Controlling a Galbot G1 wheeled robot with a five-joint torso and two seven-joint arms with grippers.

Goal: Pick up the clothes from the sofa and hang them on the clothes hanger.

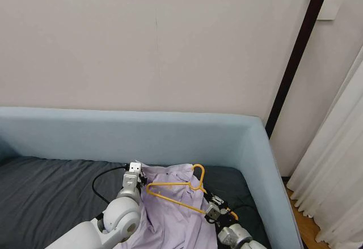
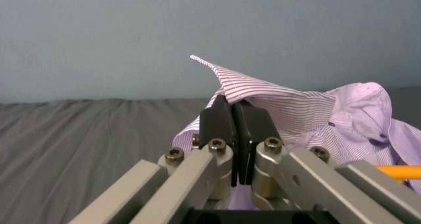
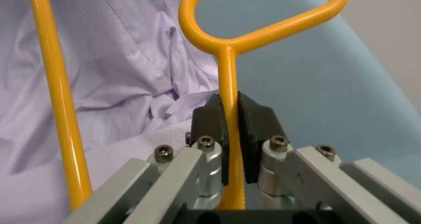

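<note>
The shirt (image 2: 289, 103) pinched in the left pincer (image 2: 231, 103) is thin, soft striped cloth, the hanger (image 3: 227, 71) in the right pincer (image 3: 230, 103) is smooth glossy plastic, both pincers are dull bare metal with matt black pads (image 2: 214, 123), and the sofa seat (image 2: 79, 135) beneath is wrinkly matt fabric.

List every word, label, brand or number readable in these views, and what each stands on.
No text can be read.
The purple striped shirt, held by the left pincer, shows no tag.
The yellow hanger, clamped in the right pincer, bears no marking.
Neither pincer carries print.
The white wall plate looks blank.
</note>
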